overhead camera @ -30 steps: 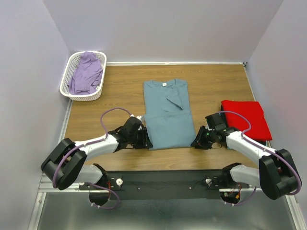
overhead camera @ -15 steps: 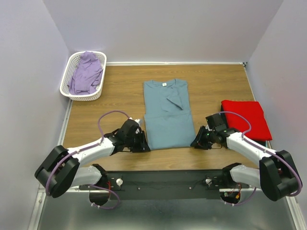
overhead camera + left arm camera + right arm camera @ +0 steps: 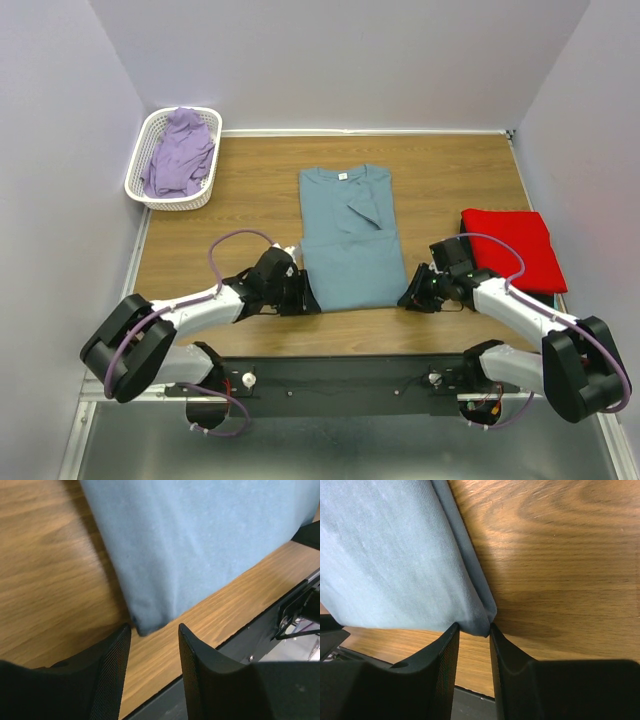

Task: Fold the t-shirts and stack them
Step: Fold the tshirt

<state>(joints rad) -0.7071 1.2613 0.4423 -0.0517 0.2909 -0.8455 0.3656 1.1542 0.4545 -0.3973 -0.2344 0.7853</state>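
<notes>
Blue-grey t-shirt point(image 3: 345, 240) sits mid-frame on the desk point(image 3: 250, 190). Left fingers point(image 3: 111, 672) just spread wider, straddling its lower-left corner and gripping nothing. Right fingers point(image 3: 442, 665) hug the lower-right corner, can't tell if pinched. Bottom fold looks next.

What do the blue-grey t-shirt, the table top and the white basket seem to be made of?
Blue-grey t-shirt: soft matte cloth, probably cotton; a fine thread texture shows in the right wrist view. Table top: wood or wood-look laminate, smooth, with grain lines. Basket: likely white plastic, judging by its moulded lattice wall.
</notes>
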